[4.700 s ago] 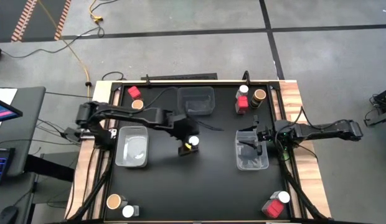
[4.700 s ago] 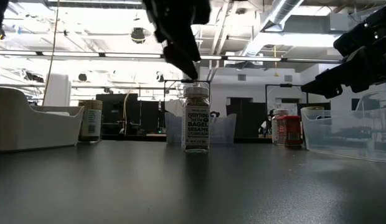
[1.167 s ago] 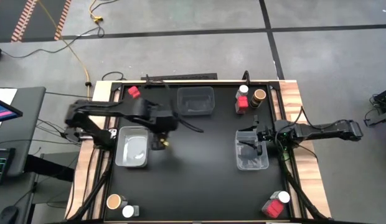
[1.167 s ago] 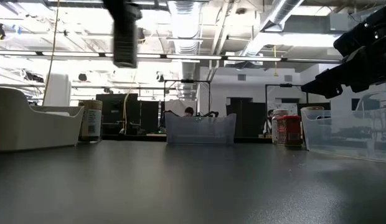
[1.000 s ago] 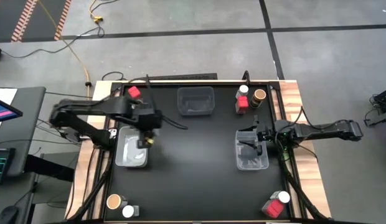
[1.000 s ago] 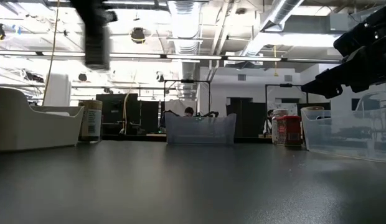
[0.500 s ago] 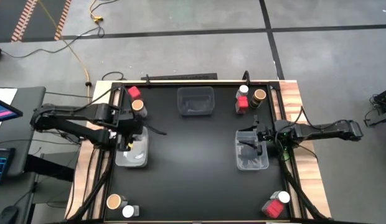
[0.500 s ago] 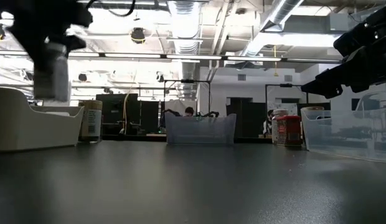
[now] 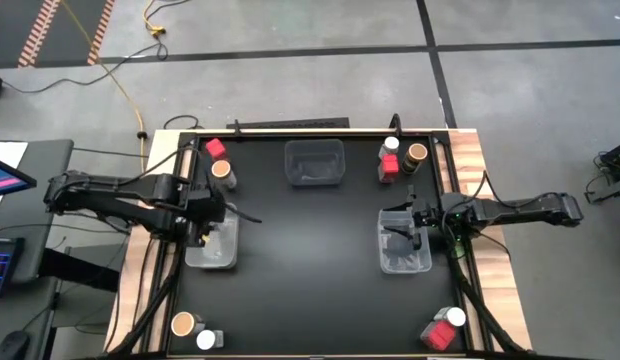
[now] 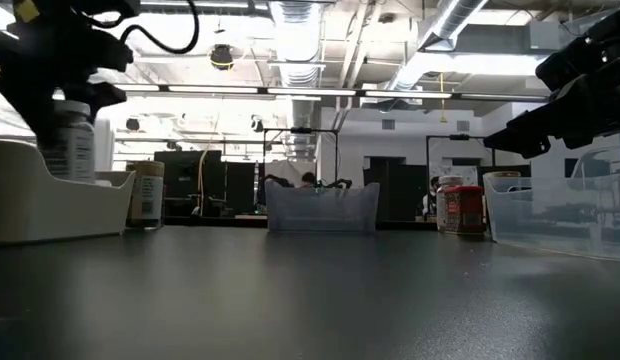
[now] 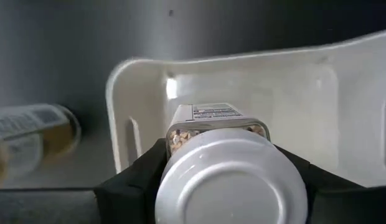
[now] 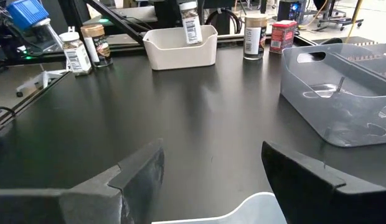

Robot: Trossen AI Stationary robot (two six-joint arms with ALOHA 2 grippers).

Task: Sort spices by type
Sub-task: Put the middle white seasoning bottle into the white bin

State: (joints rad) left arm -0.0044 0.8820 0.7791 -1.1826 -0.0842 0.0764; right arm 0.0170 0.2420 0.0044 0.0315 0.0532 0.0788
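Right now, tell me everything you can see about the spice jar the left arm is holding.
The spice jar is small and clear, with a round white cap and a printed label; light seeds show through its shoulder. It hangs upright in the left gripper, whose dark jaws clamp it just under the cap. It sits above the white bin on the table's left side, partly below the rim in the low view. Nothing else visibly touches it.

Overhead looks down; low level; wrists close; all share table (image 9: pixel 310 290).
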